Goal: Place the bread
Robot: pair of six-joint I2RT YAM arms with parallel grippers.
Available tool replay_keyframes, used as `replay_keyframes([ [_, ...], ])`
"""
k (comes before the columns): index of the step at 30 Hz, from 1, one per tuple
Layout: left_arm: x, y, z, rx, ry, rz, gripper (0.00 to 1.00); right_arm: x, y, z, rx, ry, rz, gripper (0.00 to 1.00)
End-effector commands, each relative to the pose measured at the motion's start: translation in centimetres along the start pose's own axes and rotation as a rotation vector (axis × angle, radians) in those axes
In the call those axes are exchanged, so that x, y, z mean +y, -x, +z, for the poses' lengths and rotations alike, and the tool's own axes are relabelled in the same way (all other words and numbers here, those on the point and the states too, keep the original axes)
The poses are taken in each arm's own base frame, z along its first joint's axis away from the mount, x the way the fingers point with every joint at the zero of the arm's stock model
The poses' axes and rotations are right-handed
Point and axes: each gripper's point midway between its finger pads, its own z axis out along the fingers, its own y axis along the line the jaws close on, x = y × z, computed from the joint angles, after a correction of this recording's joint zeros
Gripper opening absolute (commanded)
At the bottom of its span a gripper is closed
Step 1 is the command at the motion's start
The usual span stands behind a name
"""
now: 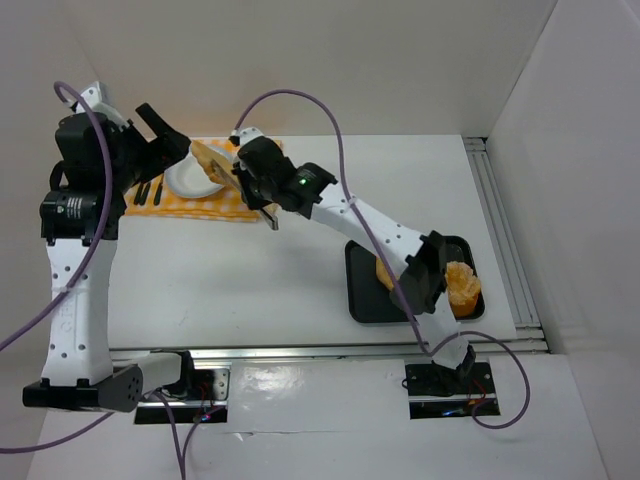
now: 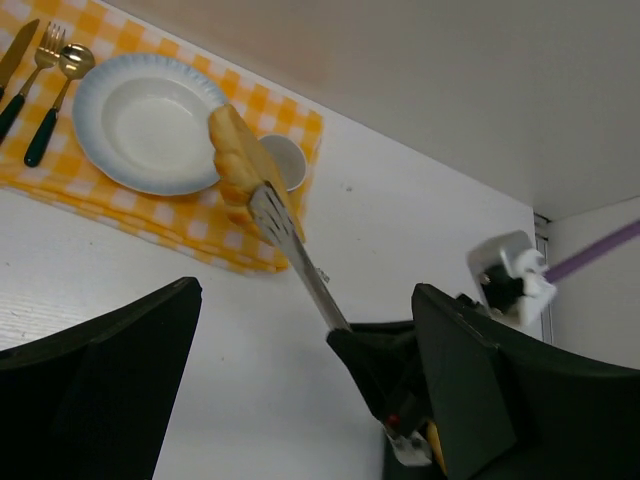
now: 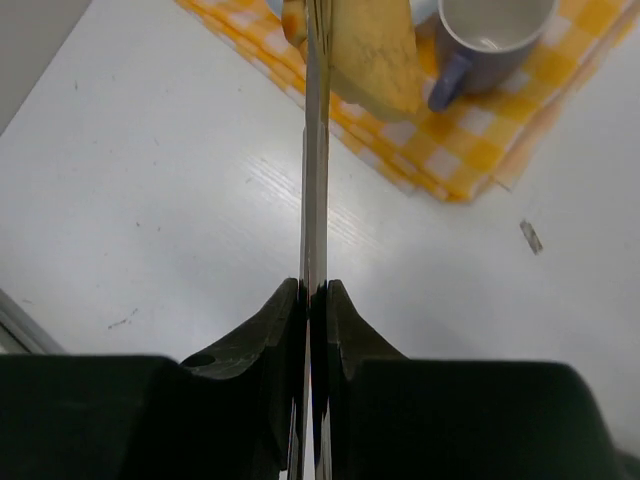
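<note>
**Bread roll held in tongs at the plate's edge**

My right gripper (image 3: 312,300) is clamped hard on a pair of metal tongs (image 2: 295,250), its jaws pressed together around the handles. The tongs reach away from me and pinch a golden bread roll (image 2: 235,160) at their tips. The roll hangs tilted over the right edge of the white plate (image 2: 130,181), between the plate and the mug (image 2: 283,160). I cannot tell whether it touches either one.

Plate and mug stand on a yellow checked cloth (image 1: 190,208) at the far left of the tabletop (image 1: 250,280), with cutlery (image 2: 74,60) lying on the cloth on the plate's other side.

My left gripper (image 1: 165,135) hovers just beside the plate with its fingers spread wide, holding nothing.

A second roll (image 1: 384,272) lies on the black tray (image 1: 365,300) at the near right of the tabletop. It is partly hidden by my right arm and sits near an orange fluted cake (image 1: 462,285) on the same tray.
</note>
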Motion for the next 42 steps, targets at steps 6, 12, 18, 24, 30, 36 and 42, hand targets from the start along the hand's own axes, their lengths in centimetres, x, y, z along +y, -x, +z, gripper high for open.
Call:
replay_keyframes([
  [6, -0.6, 2.2, -3.4, -0.105, -0.041, -0.059, 1.0, 2.1, 7.8, 6.2, -0.357, 0.129, -0.04, 0.0],
  [12, -0.9, 2.3, -4.0, -0.109, -0.054, -0.058, 1.0, 1.9, 6.9, 12.4, -0.472, 0.17, -0.034, 0.0],
  [18, -0.5, 1.9, -4.7, -0.109, -0.052, -0.026, 1.0, 2.2, 7.1, 16.1, -0.507, 0.198, -0.015, 0.07],
  [24, -0.1, 1.7, -5.1, -0.112, -0.03, -0.017, 1.0, 1.9, 5.5, 17.8, -0.483, 0.22, 0.025, 0.22],
  [30, -0.1, 1.9, -5.5, -0.12, -0.034, -0.007, 1.0, 2.6, 7.2, 15.9, -0.521, 0.25, 0.022, 0.52],
  [36, -0.4, 1.9, -5.9, -0.124, -0.049, -0.006, 1.0, 3.3, 9.8, 12.8, -0.556, 0.279, 0.019, 0.51],
  [42, -0.4, 3.4, -7.2, -0.176, -0.03, 0.002, 1.0, 2.0, 11.4, 6.5, -0.49, 0.207, 0.02, 0.51],
])
